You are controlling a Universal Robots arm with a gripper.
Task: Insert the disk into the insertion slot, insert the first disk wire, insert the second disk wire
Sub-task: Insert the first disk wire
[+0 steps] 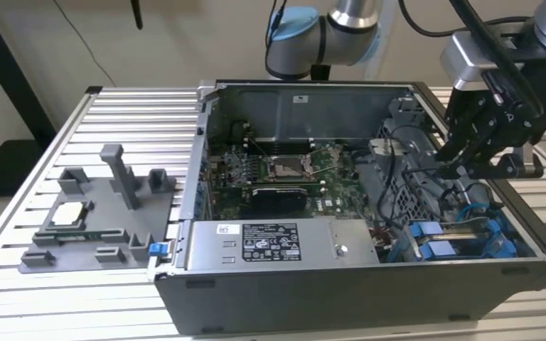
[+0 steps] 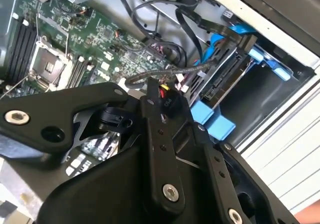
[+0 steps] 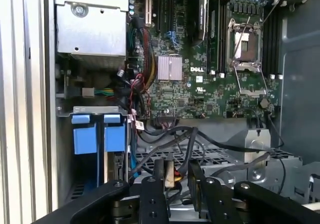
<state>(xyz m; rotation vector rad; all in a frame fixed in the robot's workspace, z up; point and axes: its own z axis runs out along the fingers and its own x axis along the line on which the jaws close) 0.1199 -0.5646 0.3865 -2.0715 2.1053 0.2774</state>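
Note:
My gripper (image 1: 455,168) hangs inside the open computer case, above the drive cage at the exterior view's right. It is open around a disk wire: a black plug (image 2: 167,102) with red and yellow leads sits between the fingers (image 3: 159,176). The disk (image 2: 226,80) lies in the insertion slot (image 1: 463,245), framed by its blue carrier, with two blue tabs (image 3: 95,133) at the bay's mouth. The plug is a short way above and beside the disk, not touching it. Other black cables (image 3: 200,139) loop over the perforated cage.
The motherboard (image 1: 283,170) with its square processor socket (image 3: 246,44) fills the case floor. A long grey box with a sticker (image 1: 273,245) lies along the front. A grey fixture (image 1: 102,213) with small parts stands on the slatted table at the exterior view's left.

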